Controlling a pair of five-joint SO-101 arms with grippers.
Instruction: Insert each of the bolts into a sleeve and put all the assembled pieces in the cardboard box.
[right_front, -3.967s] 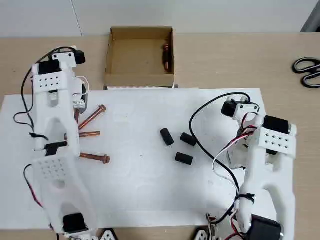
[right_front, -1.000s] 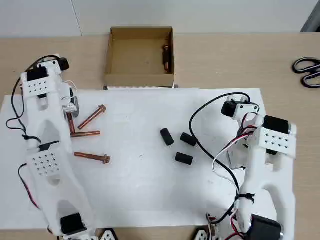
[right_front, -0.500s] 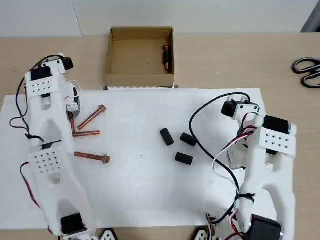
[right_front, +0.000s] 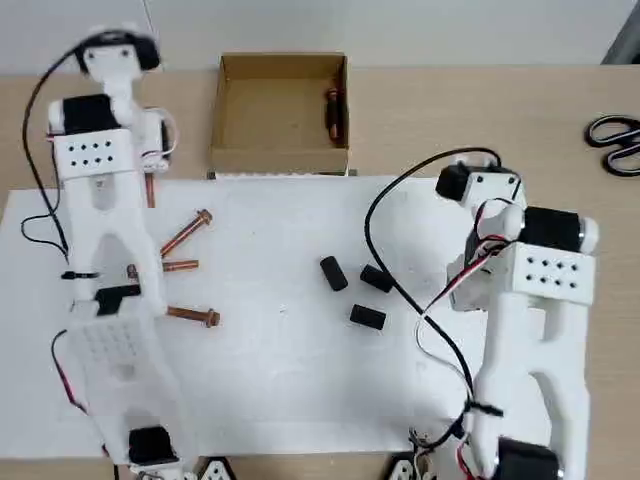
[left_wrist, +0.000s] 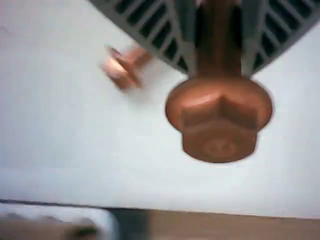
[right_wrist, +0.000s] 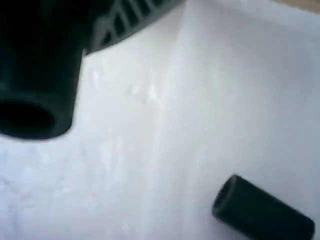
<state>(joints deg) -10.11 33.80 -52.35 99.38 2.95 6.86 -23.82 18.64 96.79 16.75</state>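
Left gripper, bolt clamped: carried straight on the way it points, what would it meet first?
Probably the white sheet: the held bolt leads the left gripper head-first toward bare sheet near its edge; a loose bolt lies off to one side. Depth is unclear.

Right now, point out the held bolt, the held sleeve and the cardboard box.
held bolt (left_wrist: 218, 117): left wrist view, on its hex head.
held sleeve (right_wrist: 35, 75): right wrist view, on its side.
cardboard box (right_front: 275, 105): high view, on its bare floor.

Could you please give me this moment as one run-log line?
left hand: shut on bolt | right hand: shut on sleeve | mat: three bolts, three sleeves | box: one assembled piece
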